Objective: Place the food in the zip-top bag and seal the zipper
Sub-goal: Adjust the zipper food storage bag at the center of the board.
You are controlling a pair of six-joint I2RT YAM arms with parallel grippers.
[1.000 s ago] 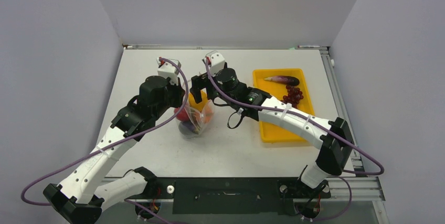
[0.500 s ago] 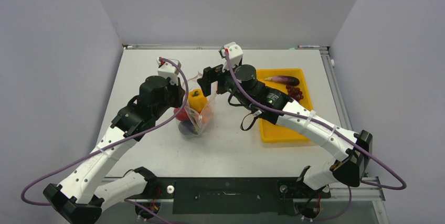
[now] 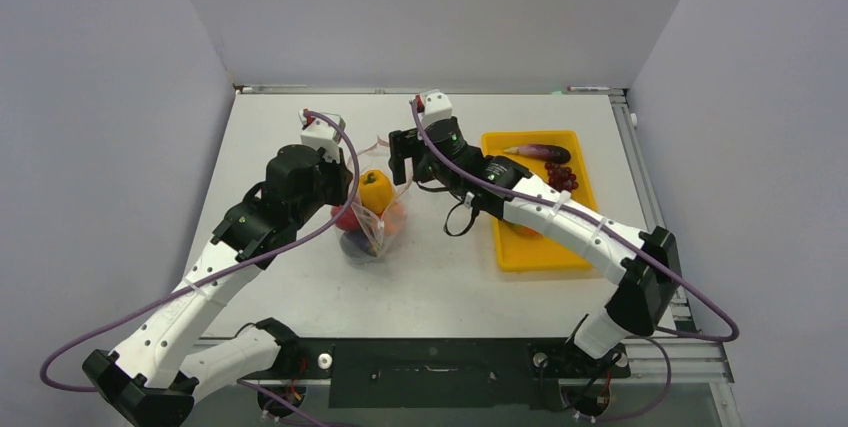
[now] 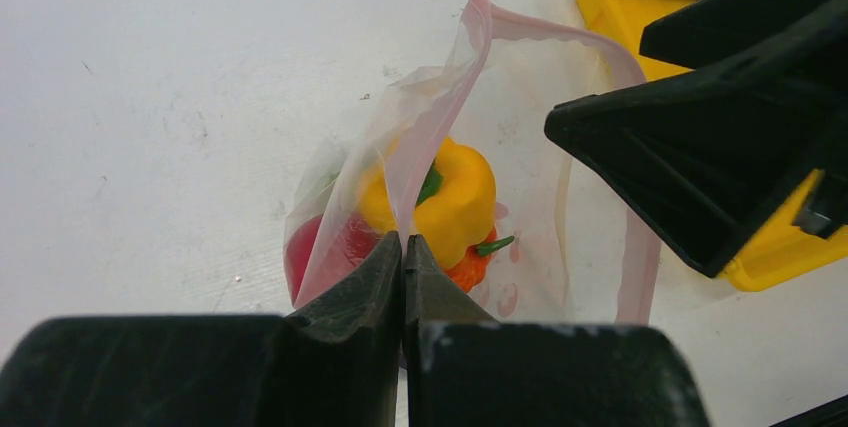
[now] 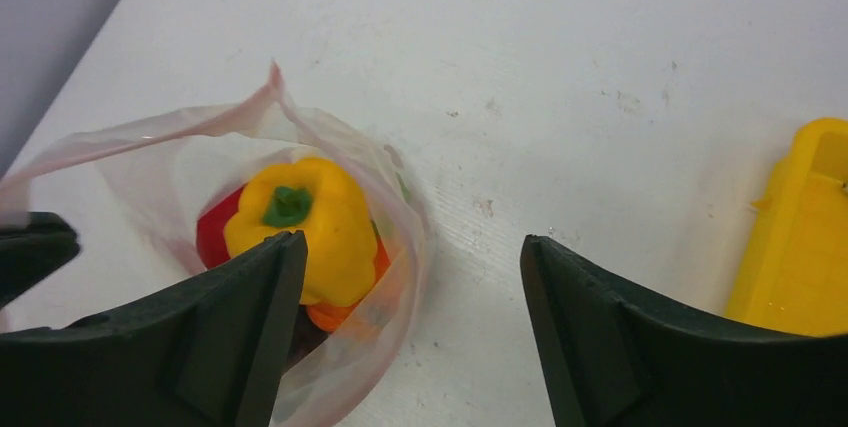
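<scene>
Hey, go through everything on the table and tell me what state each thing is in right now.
zip-top bag, upright, mouth open
zipper, unsealed
bell pepper, inside the bag, stem up
eggplant, lying in the yellow tray
grape bunch, lying in the yellow tray
left claw, shut on the bag's rim
right claw, open and empty, near the bag's mouth

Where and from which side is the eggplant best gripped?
Probably across the eggplant at its thick dark middle, from straight above. It lies flat, lengthwise along the yellow tray's far wall, with the grapes just nearer, so the jaws should span its short width.
</scene>
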